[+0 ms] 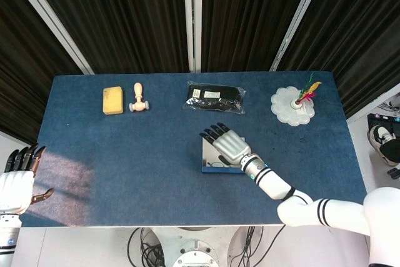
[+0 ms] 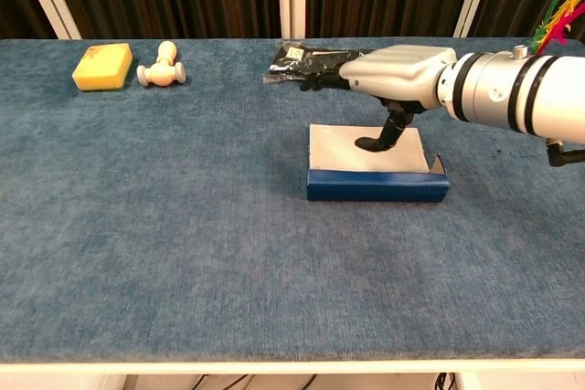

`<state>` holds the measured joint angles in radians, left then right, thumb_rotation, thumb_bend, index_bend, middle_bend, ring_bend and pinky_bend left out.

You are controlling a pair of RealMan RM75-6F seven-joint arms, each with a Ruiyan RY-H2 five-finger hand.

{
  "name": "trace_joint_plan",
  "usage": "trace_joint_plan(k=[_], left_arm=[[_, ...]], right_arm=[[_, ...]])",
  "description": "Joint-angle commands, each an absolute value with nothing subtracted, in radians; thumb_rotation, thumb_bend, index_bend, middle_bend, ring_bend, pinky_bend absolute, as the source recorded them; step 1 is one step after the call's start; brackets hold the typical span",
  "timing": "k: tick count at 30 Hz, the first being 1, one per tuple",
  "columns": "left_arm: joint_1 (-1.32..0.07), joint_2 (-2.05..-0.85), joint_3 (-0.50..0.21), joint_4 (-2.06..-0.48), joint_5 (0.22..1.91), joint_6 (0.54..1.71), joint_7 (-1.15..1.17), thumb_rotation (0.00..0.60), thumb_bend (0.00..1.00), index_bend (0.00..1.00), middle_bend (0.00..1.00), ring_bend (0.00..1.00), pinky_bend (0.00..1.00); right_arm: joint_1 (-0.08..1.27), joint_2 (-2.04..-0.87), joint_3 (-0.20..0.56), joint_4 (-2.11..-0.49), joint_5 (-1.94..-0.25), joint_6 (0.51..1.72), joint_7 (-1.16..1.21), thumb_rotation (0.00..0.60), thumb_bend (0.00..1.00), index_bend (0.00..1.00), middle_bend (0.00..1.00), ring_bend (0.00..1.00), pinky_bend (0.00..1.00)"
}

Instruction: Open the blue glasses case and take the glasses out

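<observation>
Blue glasses case (image 2: pixel 377 185) lying open on the table (image 2: pixel 183 226), right hand (image 2: pixel 395 72) above it, fingers spread, grasping nothing, left hand (image 1: pixel 17 179) released off the table edge

Bright, even overhead light; soft shadows; both views sharp; pale glare patch on table (image 1: pixel 69 173) front-left.

Blue glasses case (image 1: pixel 217 162) lying open near centre of bench (image 1: pixel 125 148), beneath right robot hand (image 1: pixel 225 144) with fingers spread. Far edge: yellow block (image 1: pixel 113 100), wooden roller (image 1: pixel 138 99), black packet (image 1: pixel 214 97), white dish (image 1: pixel 292 105). Left robot hand (image 1: pixel 17 176) off bench's left edge.
</observation>
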<state>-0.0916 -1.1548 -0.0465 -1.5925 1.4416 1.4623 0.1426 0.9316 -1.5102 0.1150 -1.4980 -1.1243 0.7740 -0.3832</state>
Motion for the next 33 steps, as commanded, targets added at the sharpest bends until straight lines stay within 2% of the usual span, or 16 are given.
trace_joint_plan(k=[1, 2, 7, 10, 17, 22, 30, 33], left_arm=[[-0.092, -1.154, -0.046, -1.596, 1.445, 1.464, 0.145, 0.600, 0.03, 0.08, 0.02, 0.00, 0.00], [-0.092, -1.154, -0.046, -1.597, 1.446, 1.464, 0.146, 0.600, 0.03, 0.08, 0.02, 0.00, 0.00], [-0.085, -1.151, -0.041, -1.604, 1.447, 1.471, 0.147, 0.600, 0.03, 0.08, 0.02, 0.00, 0.00], [-0.078, -1.151, -0.039, -1.603, 1.444, 1.476, 0.142, 0.600, 0.03, 0.09, 0.02, 0.00, 0.00], [-0.077, -1.157, -0.037, -1.595, 1.442, 1.471, 0.134, 0.600, 0.03, 0.09, 0.02, 0.00, 0.00], [-0.080, -1.153, -0.040, -1.600, 1.442, 1.469, 0.138, 0.600, 0.03, 0.08, 0.02, 0.00, 0.00], [-0.088, -1.143, -0.046, -1.621, 1.442, 1.464, 0.156, 0.600, 0.03, 0.08, 0.02, 0.00, 0.00], [-0.090, -1.140, -0.046, -1.627, 1.444, 1.463, 0.163, 0.600, 0.03, 0.08, 0.02, 0.00, 0.00]], right_arm=[[0.900, -1.459, 0.085, -1.599, -1.269, 0.815, -0.303, 0.600, 0.32, 0.00, 0.12, 0.00, 0.00], [0.898, -1.459, 0.076, -1.604, -1.287, 0.816, -0.300, 0.600, 0.31, 0.00, 0.12, 0.00, 0.00], [0.882, -1.471, 0.040, -1.604, -1.304, 0.817, -0.329, 0.600, 0.12, 0.00, 0.07, 0.00, 0.00], [0.864, -1.464, 0.020, -1.597, -1.275, 0.823, -0.378, 0.600, 0.07, 0.00, 0.03, 0.00, 0.00], [0.858, -1.477, 0.023, -1.502, -1.167, 0.807, -0.467, 0.600, 0.05, 0.00, 0.00, 0.00, 0.00], [0.901, -1.557, 0.094, -1.361, -1.085, 0.775, -0.469, 0.600, 0.05, 0.00, 0.00, 0.00, 0.00], [0.982, -1.696, 0.188, -1.161, -1.053, 0.746, -0.434, 0.600, 0.06, 0.00, 0.02, 0.00, 0.00], [0.983, -1.675, 0.190, -1.193, -1.056, 0.738, -0.425, 0.600, 0.14, 0.00, 0.07, 0.00, 0.00]])
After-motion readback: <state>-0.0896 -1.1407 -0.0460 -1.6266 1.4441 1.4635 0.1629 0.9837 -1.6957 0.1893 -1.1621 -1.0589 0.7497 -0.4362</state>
